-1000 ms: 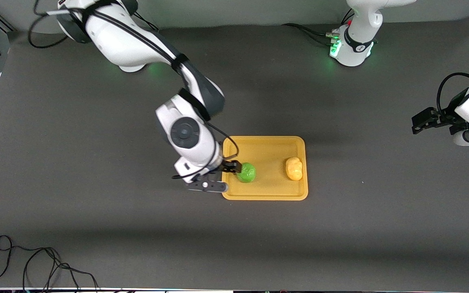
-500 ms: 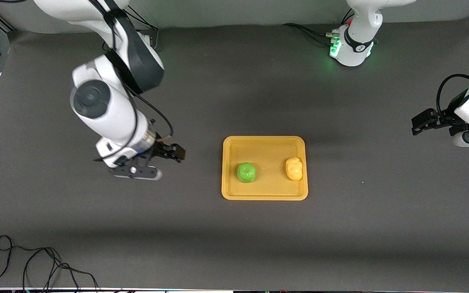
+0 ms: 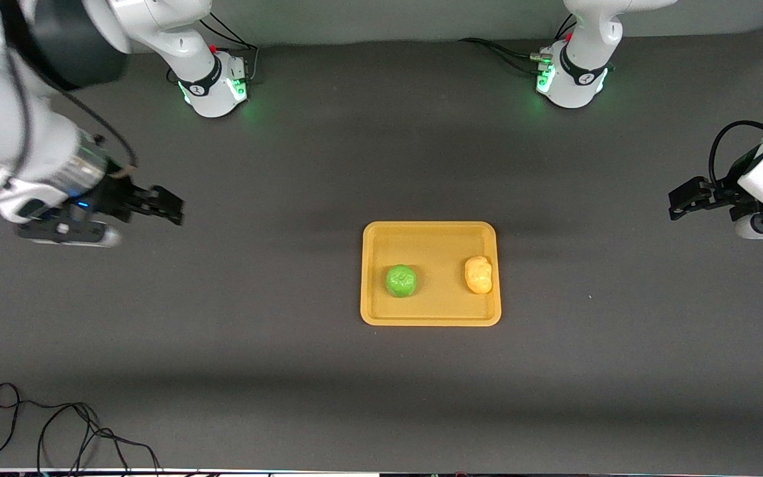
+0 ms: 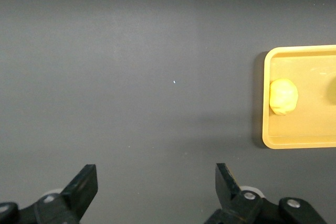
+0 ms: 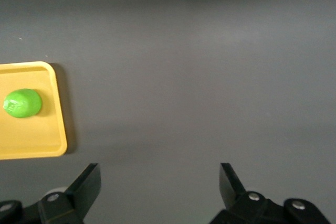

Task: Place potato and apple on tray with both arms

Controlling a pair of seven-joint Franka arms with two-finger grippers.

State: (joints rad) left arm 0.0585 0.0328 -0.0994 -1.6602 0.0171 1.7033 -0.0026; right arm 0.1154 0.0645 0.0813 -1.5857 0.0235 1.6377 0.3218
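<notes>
The mustard-yellow tray lies mid-table. The green apple sits on it toward the right arm's end, and the yellow potato sits on it toward the left arm's end. My right gripper is open and empty over bare table at the right arm's end, well away from the tray. My left gripper is open and empty at the left arm's end, where that arm waits. The right wrist view shows the apple on the tray. The left wrist view shows the potato on the tray.
Black cables lie on the table near the front camera at the right arm's end. The two arm bases stand along the table edge farthest from the front camera.
My right gripper has let go of the apple on the tray and drawn back, open, toward the right arm's end of the table. The left arm has not moved.
</notes>
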